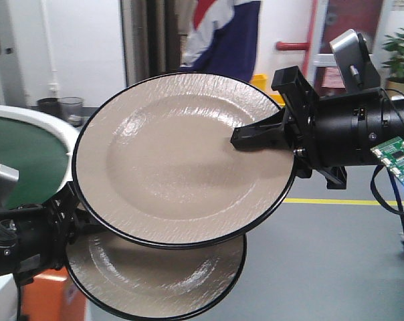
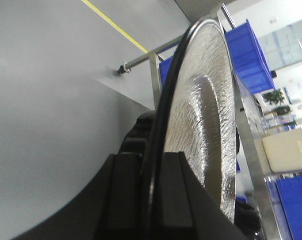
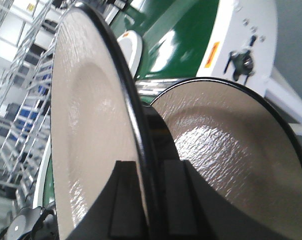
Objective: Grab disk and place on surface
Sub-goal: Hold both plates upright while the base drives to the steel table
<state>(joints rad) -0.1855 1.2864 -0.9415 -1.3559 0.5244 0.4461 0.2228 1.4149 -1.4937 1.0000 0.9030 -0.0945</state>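
Observation:
Two beige disks with black rims are held in the air, both tilted. The upper disk [image 1: 175, 154] is pinched at its right rim by my right gripper [image 1: 245, 137], which is shut on it; the right wrist view shows that disk [image 3: 86, 125] edge-on between the gripper [image 3: 148, 200] fingers. The lower disk [image 1: 155, 274] sits partly under the upper one, with my left gripper [image 1: 68, 217] shut on its left rim. Seen from the left wrist, this disk [image 2: 206, 115] stands edge-on in the left gripper [image 2: 151, 200]. The surface is out of view.
The green conveyor belt [image 1: 21, 154] with its white rim lies at the left, and it carries another plate [image 3: 131, 47]. Blue bins [image 2: 246, 50] on a metal rack stand nearby. Grey floor with a yellow line [image 1: 349, 200] lies below.

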